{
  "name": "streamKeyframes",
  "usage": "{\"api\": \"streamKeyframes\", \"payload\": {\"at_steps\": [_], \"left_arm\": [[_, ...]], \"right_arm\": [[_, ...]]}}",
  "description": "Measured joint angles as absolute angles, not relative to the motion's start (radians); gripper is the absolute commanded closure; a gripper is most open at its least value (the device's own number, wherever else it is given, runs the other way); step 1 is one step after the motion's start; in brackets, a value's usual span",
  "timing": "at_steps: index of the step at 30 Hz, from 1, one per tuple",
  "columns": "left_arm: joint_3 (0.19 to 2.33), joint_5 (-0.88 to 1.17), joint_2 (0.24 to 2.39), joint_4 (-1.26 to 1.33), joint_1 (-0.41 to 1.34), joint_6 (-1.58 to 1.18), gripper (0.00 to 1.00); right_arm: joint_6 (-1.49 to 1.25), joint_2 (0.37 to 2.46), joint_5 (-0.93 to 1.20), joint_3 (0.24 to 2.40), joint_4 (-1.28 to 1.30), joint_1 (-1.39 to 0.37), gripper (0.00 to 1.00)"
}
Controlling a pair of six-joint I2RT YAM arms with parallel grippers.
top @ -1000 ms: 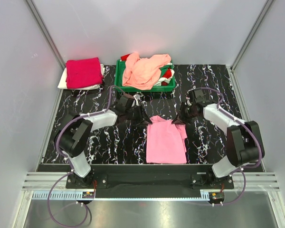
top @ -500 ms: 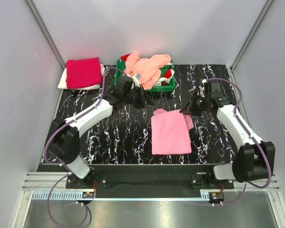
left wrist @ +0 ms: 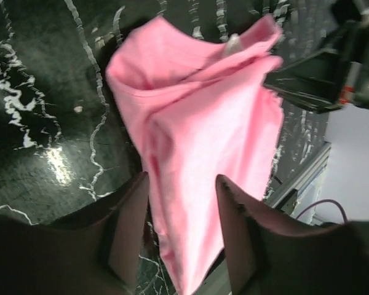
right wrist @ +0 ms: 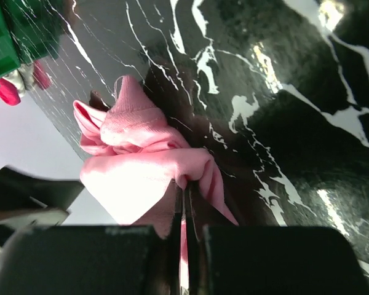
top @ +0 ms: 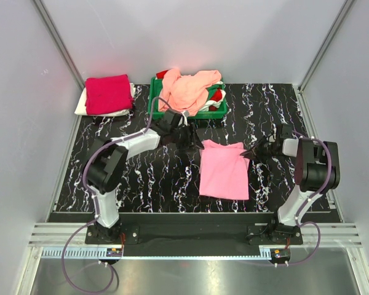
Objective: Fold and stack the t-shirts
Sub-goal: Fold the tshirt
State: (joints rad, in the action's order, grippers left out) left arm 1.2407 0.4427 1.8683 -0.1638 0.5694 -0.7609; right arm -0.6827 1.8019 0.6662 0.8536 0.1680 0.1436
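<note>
A pink t-shirt [top: 223, 172] lies partly folded on the black marbled table between the two arms. My left gripper [top: 194, 144] hovers at its far left corner, open; in the left wrist view the pink t-shirt [left wrist: 203, 129] shows through the gap of the gripper [left wrist: 181, 181], with nothing pinched. My right gripper [top: 254, 153] is at the far right corner, shut on a bunched fold of the pink t-shirt [right wrist: 141, 166], the gripper [right wrist: 184, 192] tight on the cloth. A crimson t-shirt [top: 108, 93] lies folded on a white one [top: 81, 106] at the back left.
A green tray [top: 155, 106] at the back centre holds a loose peach t-shirt [top: 187, 91] over other red and white garments. Grey walls enclose the table on three sides. The arm bases stand at the near edge.
The left gripper shifted a little by the pink shirt's far left corner and opened. The right gripper, still shut, swung right and down, and the shirt shifted slightly right.
</note>
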Motion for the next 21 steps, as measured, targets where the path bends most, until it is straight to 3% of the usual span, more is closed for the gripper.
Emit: {"api": "streamKeyframes", "payload": {"at_steps": [5,8,11,17,18,21], "left_arm": [[1.221,0.446,1.918,-0.132,0.569,-0.757,0.23],[1.192,0.445,1.919,-0.089,0.57,-0.759,0.15],[1.157,0.446,1.923,-0.051,0.571,-0.764,0.13],[1.18,0.467,2.0,0.061,0.585,-0.786,0.19],[1.19,0.472,2.016,0.086,0.589,-0.792,0.22],[1.213,0.473,2.058,0.134,0.596,-0.808,0.45]], "right_arm": [[-0.67,1.813,0.662,0.872,0.178,0.14,1.0],[-0.661,1.825,0.659,0.895,0.198,0.136,1.0],[-0.648,1.838,0.651,0.923,0.225,0.129,1.0],[-0.629,1.855,0.649,0.954,0.26,0.125,1.0],[-0.627,1.857,0.649,0.957,0.264,0.125,1.0],[-0.622,1.866,0.65,0.972,0.284,0.125,1.0]]}}
